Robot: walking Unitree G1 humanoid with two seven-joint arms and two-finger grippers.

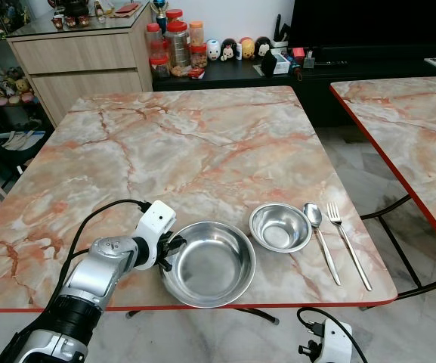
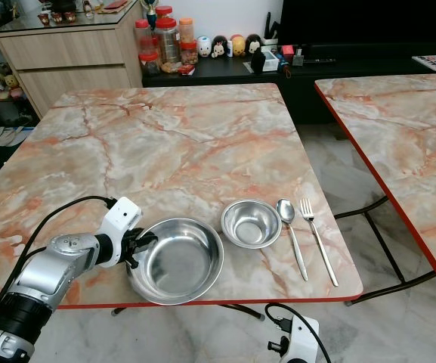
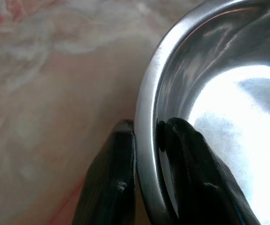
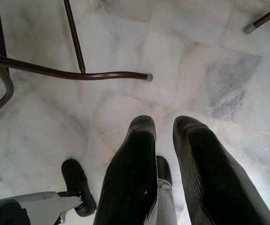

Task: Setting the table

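Near the counter's front edge, the big bowl (image 1: 208,263) is pinched at its left rim by the left jaws (image 3: 146,154), one finger inside and one outside, likely for sliding it into place. Toward the front right corner lie a small bowl (image 1: 279,227), spoon (image 1: 317,231) and fork (image 1: 347,242). Below the counter, the right jaws (image 4: 165,154) hang idle, nearly closed on nothing.
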